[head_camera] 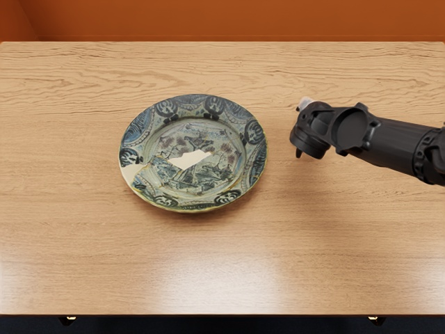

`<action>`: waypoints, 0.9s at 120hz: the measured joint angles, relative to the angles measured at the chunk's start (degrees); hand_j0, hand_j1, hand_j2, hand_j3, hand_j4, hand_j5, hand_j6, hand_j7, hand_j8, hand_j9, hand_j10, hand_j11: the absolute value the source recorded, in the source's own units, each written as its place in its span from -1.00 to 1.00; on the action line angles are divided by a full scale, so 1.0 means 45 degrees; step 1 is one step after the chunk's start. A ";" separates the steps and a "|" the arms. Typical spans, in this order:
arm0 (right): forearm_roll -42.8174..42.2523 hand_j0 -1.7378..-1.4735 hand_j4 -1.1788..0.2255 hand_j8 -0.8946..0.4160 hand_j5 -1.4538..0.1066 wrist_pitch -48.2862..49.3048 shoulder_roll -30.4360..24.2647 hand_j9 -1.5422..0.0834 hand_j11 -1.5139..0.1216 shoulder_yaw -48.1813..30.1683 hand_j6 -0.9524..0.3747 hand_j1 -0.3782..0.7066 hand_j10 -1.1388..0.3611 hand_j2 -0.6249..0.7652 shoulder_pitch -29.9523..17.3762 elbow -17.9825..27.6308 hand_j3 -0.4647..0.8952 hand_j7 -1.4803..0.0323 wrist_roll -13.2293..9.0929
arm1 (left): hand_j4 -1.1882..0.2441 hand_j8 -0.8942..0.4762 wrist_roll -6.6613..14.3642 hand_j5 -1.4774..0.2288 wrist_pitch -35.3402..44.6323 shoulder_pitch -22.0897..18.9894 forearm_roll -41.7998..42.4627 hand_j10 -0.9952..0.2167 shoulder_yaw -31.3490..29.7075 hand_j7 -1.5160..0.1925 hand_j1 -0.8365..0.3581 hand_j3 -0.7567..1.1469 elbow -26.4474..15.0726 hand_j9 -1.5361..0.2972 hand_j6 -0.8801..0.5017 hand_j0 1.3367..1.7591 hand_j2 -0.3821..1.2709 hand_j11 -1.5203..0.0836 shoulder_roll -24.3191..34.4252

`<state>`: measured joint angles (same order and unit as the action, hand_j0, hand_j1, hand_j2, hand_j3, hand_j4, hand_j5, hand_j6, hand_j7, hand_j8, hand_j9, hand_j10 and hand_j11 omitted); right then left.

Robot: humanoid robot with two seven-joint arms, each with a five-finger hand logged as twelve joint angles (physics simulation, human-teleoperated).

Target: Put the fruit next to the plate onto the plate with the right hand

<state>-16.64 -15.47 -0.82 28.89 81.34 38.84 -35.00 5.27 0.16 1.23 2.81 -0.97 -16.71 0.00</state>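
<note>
A round patterned plate (193, 152) in blue, green and cream lies on the wooden table, left of centre. My right arm comes in from the right edge, and its dark hand (309, 132) hovers low over the table just right of the plate, palm turned down. A small pale object (304, 104) peeks out at the hand's top edge; it may be the fruit, and most of it is hidden under the hand. The plate carries nothing. I cannot make out how the hand stands on the pale object.
The wooden table (222, 264) stretches wide around the plate, with its front edge at the bottom of the view. An orange wall runs behind the far edge.
</note>
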 joint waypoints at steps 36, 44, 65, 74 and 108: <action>-0.0116 -0.40 0.30 -0.04 0.42 0.0011 0.0040 0.48 0.43 0.0015 0.03 -0.36 0.16 -0.17 -0.0124 -0.0191 -0.32 0.50 0.0000 | 0.66 0.31 0.0000 0.73 -0.0007 0.0000 0.0000 0.64 -0.0001 0.77 0.98 -0.20 0.0003 0.68 0.27 0.52 -0.54 0.90 0.0000; -0.0131 -0.40 0.29 -0.06 0.41 0.0014 0.0042 0.46 0.42 0.0018 0.02 -0.34 0.15 -0.18 -0.0147 -0.0220 -0.32 0.49 0.0000 | 0.66 0.31 0.0000 0.73 -0.0006 0.0000 0.0000 0.64 0.0000 0.77 0.98 -0.20 0.0003 0.68 0.27 0.52 -0.54 0.90 0.0000; -0.0144 -0.40 0.26 -0.08 0.38 0.0016 0.0053 0.43 0.39 0.0023 -0.01 -0.30 0.13 -0.18 -0.0205 -0.0262 -0.32 0.46 0.0000 | 0.66 0.31 0.0000 0.73 -0.0002 0.0000 0.0000 0.64 0.0000 0.77 0.98 -0.20 0.0003 0.68 0.27 0.52 -0.54 0.90 0.0000; -0.0148 -0.40 0.24 -0.10 0.35 0.0017 0.0059 0.41 0.37 0.0024 -0.03 -0.27 0.11 -0.19 -0.0216 -0.0267 -0.32 0.43 0.0000 | 0.66 0.31 0.0000 0.73 -0.0003 0.0000 0.0000 0.64 0.0000 0.77 0.98 -0.20 0.0004 0.68 0.27 0.52 -0.54 0.90 0.0000; -0.0223 -0.40 0.20 -0.14 0.31 0.0028 0.0152 0.37 0.32 0.0025 -0.07 -0.21 0.07 -0.19 -0.0293 -0.0422 -0.32 0.39 0.0000 | 0.66 0.31 -0.0001 0.73 -0.0002 0.0000 0.0000 0.64 0.0000 0.77 0.98 -0.20 0.0001 0.68 0.27 0.52 -0.54 0.90 0.0000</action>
<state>-17.65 -15.34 -0.13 29.00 80.02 36.94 -35.00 5.27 0.15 1.23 2.81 -0.97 -16.71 0.00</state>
